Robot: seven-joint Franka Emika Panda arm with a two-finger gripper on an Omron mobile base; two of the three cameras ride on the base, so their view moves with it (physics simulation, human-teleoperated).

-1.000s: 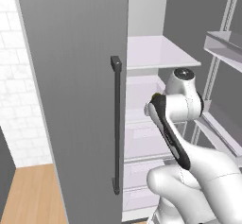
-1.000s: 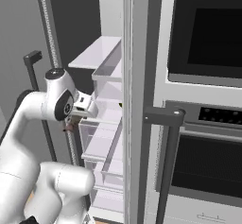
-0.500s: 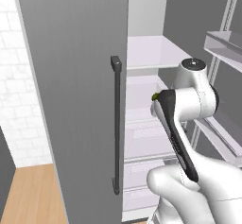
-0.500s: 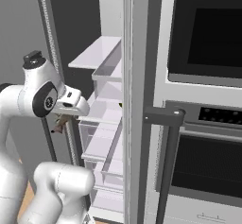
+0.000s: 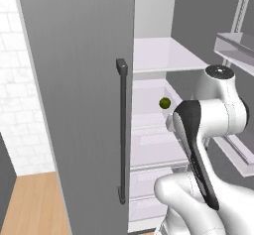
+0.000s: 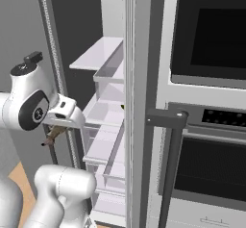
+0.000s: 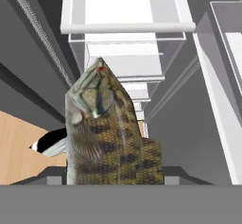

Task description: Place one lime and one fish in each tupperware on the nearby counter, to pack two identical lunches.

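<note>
Our arm stood folded in front of us, elbow raised, with the wrist turned down and to our left. Our gripper [image 6: 54, 134] hung below the white hand, its fingers closed on the fish [image 7: 106, 133], head pointing away from the palm.

A brown fish [image 6: 54, 135] hangs under the white arm's hand beside the open fridge shelves [image 6: 103, 111].

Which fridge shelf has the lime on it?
The second shelf, directly below the top shelf; the lime rests on it.
</note>
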